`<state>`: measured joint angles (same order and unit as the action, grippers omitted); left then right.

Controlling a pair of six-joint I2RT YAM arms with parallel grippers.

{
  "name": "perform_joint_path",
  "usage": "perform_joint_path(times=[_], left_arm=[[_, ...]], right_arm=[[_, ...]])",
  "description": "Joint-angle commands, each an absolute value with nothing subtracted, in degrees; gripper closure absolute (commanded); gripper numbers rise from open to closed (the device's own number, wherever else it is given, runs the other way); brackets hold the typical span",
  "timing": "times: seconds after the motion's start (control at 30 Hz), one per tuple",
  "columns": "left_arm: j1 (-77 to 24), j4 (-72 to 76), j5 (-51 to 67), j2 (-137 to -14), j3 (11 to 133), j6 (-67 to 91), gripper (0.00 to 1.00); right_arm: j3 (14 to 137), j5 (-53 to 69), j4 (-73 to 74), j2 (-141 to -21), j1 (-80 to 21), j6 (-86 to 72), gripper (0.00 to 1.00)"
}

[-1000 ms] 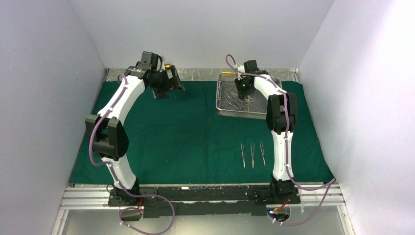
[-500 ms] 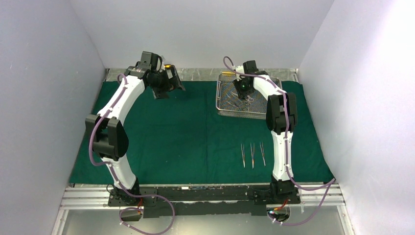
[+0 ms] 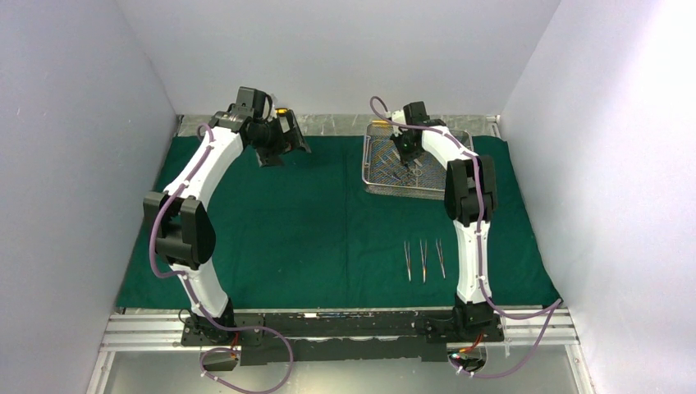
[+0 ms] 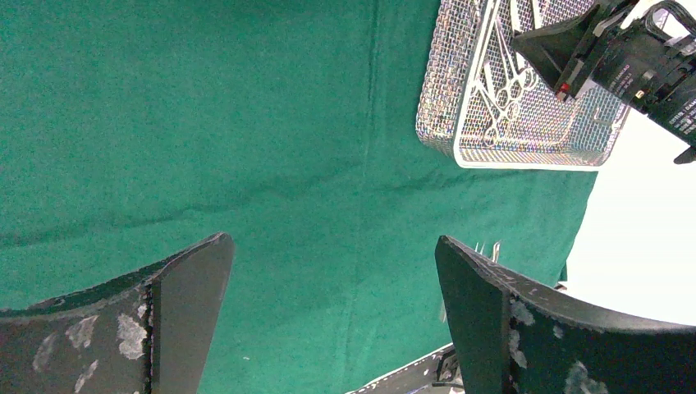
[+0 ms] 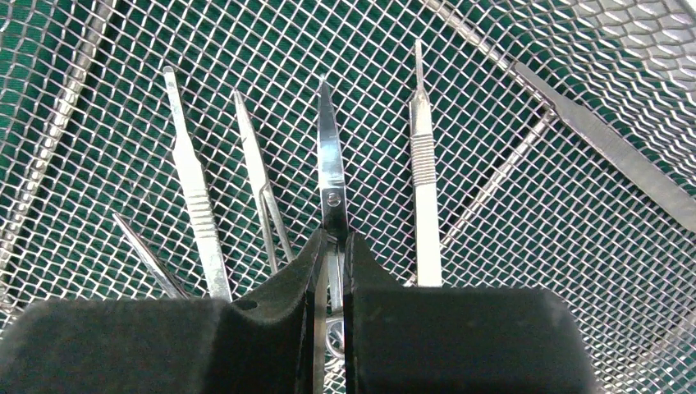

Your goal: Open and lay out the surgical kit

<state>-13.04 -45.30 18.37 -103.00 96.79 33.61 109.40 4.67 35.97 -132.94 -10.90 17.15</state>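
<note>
**Right jaws clamped on a hinged instrument in the tray**

The right gripper (image 5: 332, 242) has its jaws pressed together on the shank of a hinged instrument (image 5: 331, 164), scissors or a clamp, just below its pivot screw. The pointed tip juts away from the fingers. Whether it rests on the mesh or is raised off it cannot be told.

Beside it on the floor of the wire-mesh tray (image 5: 533, 246) lie two ribbed scalpel handles (image 5: 193, 189), one on each side. Another hinged instrument lies between the left handle and the held piece. A flat steel handle (image 5: 607, 144) lies slanted toward the right.

The tray sits at the far right of the green drape (image 3: 312, 222), which is spread flat over the table. Three slim instruments (image 3: 423, 260) lie side by side on the drape, nearer the right arm's base.

The left gripper (image 4: 332, 245) hangs over the drape's far left part, its jaws wide apart with nothing between them.
</note>
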Motion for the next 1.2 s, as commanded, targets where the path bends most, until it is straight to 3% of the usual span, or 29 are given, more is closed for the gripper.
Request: perform_joint_path(times=[0.0,0.3,0.63,0.8,1.17], left_arm=[[-12.75,-44.1,19.68,-99.9,96.27,32.88,0.01],[-12.4,-43.18,20.28,-99.23,95.37,32.64,0.01],[-12.0,-42.48,20.21,-97.51,94.14,32.28,0.01],[-11.95,-42.2,19.64,-96.25,92.69,32.08,0.01],[-11.89,-43.43,16.29,-89.91,86.73,30.63,0.01]], right_arm=[[108.15,-2.22,33.63,-127.41,-10.74,19.13,0.95],[107.51,-1.15,31.83,-120.62,-10.79,18.32,0.95],[108.07,-8.18,29.19,-116.88,-10.73,12.78,0.95],[110.84,-10.21,33.08,-115.54,-10.89,0.98,0.97],[101.34,-8.21,38.03,-101.56,-15.52,-25.8,0.99]])
